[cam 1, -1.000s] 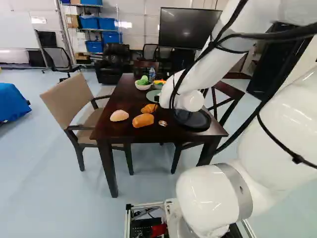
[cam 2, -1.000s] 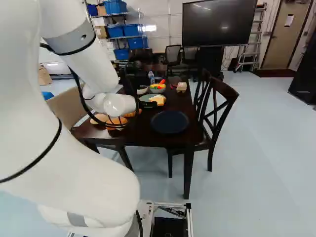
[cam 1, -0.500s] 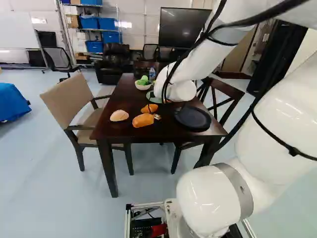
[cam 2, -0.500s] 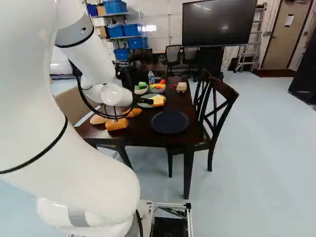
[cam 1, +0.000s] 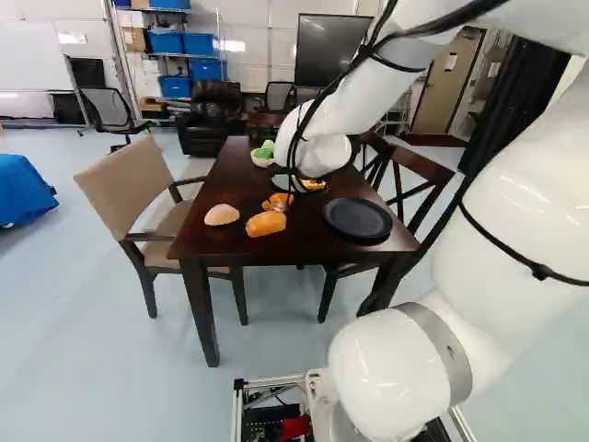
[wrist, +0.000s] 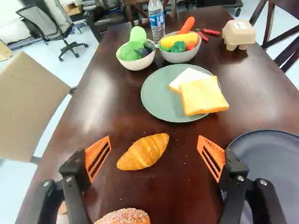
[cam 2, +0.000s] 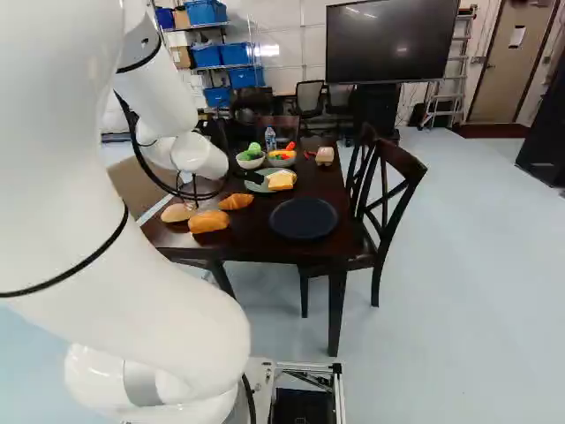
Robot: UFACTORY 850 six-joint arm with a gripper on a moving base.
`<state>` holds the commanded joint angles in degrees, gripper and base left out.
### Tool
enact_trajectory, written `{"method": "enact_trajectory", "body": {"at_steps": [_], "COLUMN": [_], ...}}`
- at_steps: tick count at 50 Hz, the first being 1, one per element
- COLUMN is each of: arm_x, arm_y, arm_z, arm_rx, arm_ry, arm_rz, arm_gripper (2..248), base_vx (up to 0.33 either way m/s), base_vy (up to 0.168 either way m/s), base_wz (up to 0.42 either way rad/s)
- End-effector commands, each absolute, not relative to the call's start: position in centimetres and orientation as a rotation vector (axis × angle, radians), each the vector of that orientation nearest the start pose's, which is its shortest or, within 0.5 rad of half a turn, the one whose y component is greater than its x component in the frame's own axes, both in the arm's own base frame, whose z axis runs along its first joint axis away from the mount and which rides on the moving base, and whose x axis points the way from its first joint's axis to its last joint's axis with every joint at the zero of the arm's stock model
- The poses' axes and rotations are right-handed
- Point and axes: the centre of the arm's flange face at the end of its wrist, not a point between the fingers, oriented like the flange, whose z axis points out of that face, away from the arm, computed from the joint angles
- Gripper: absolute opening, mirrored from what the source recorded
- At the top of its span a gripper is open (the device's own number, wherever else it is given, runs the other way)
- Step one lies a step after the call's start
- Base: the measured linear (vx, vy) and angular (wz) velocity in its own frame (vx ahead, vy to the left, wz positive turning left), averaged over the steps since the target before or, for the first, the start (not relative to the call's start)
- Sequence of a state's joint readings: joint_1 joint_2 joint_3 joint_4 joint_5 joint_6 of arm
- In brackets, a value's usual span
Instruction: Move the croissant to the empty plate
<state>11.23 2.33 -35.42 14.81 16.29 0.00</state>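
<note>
Claw [cam 2: 251, 177] agape (seemingly angled downward)

Two plates [wrist: 273, 161], two bowls [wrist: 180, 57] — one croissant [wrist: 144, 152], one bottle [wrist: 156, 21], one egg carton [wrist: 238, 32].

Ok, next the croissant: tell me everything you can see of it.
The croissant is golden-orange, with shallow ridges across a thick middle and narrower ends. It looks whole; whether it is real or a toy, I cannot tell. It lies on its side-to-side length, flat on the dark table, between the green plate of bread slices and the seeded bread, clear of both. In the wrist view it appears between the open fingers of the tool, ungripped. Only the table visibly touches it.
</note>
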Motion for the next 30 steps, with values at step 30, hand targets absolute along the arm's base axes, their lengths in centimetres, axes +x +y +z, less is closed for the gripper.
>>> {"method": "enact_trajectory", "body": {"at_steps": [30], "arm_x": [47.2], "arm_y": [10.7], "arm_z": [44.6], "arm_rx": [-2.758], "arm_ry": [0.046], "arm_rz": [-1.147], "arm_gripper": [247], "base_vx": [0.000], "base_vy": [0.000], "base_wz": [0.000]}}
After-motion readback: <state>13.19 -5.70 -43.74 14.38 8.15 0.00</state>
